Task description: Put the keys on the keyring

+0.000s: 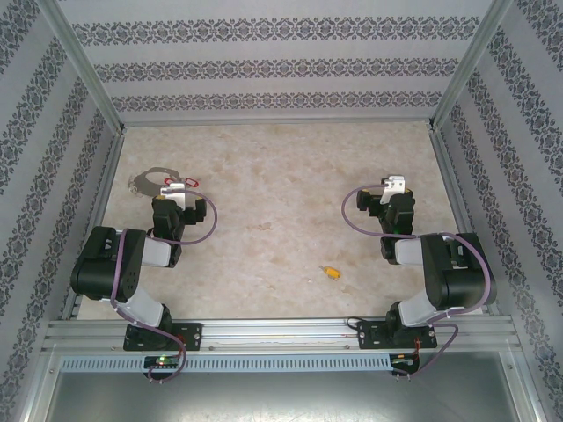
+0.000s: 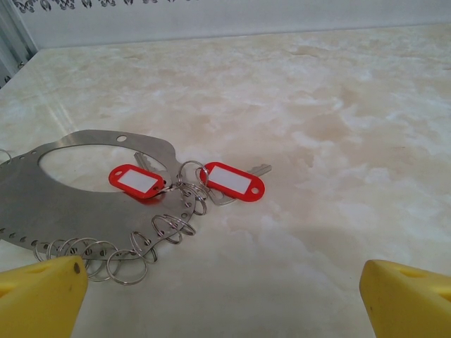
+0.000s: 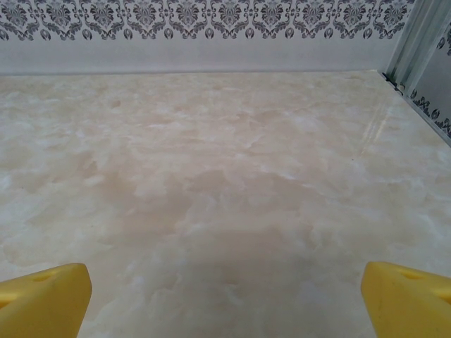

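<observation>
The key (image 1: 332,272) is a tiny yellow-orange piece lying on the marble table, in front of and between the two arms. The keyring (image 2: 84,201) is a flat silvery metal loop at the far left, carrying several small split rings (image 2: 173,227) and two red tags (image 2: 232,182) with silver keys on them. My left gripper (image 2: 222,299) is open just short of the keyring, its yellow fingertips (image 2: 42,296) wide apart with nothing between them. My right gripper (image 3: 225,299) is open over bare table at the right, far from the key.
Patterned walls and metal frame posts (image 1: 84,66) close in the table on three sides. Purple cables (image 1: 207,220) loop off each wrist. The keyring (image 1: 151,180) lies near the left wall.
</observation>
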Robot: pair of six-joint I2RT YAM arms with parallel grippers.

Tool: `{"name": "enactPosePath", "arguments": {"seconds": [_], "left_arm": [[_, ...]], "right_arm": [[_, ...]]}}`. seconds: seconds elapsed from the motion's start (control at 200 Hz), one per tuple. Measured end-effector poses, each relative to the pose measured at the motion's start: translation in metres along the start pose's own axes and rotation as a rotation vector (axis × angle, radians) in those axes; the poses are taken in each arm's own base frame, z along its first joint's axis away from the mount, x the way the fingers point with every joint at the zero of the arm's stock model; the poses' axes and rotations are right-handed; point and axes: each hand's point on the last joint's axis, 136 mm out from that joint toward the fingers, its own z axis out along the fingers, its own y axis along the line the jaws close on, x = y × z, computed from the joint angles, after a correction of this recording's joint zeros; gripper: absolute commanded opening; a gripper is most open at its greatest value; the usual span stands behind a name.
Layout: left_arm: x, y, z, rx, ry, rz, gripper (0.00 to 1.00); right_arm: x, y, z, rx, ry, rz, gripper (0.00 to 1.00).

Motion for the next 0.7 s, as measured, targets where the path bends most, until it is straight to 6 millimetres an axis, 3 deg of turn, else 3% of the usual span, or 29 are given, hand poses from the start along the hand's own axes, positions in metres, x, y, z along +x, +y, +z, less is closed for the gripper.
{"name": "enactPosePath", "arguments": {"seconds": [0.435,0.54,0.699], "left_arm": [[-0.006,-0.007,-0.005,0.042,-0.015,0.010,1.00],[-0.028,-0.001,-0.021,0.022,-0.030,0.000,1.00],[-0.090,0.002,-0.051,0.016,-0.088,-0.052,1.00]], "right_arm": [[0.000,0.005,-0.004,-0.001,0.016,-0.019,0.98],[-0.015,0.014,-0.014,-0.012,0.001,-0.044,0.98],[-0.066,0.038,-0.040,-0.024,-0.105,-0.058,0.98]]}}
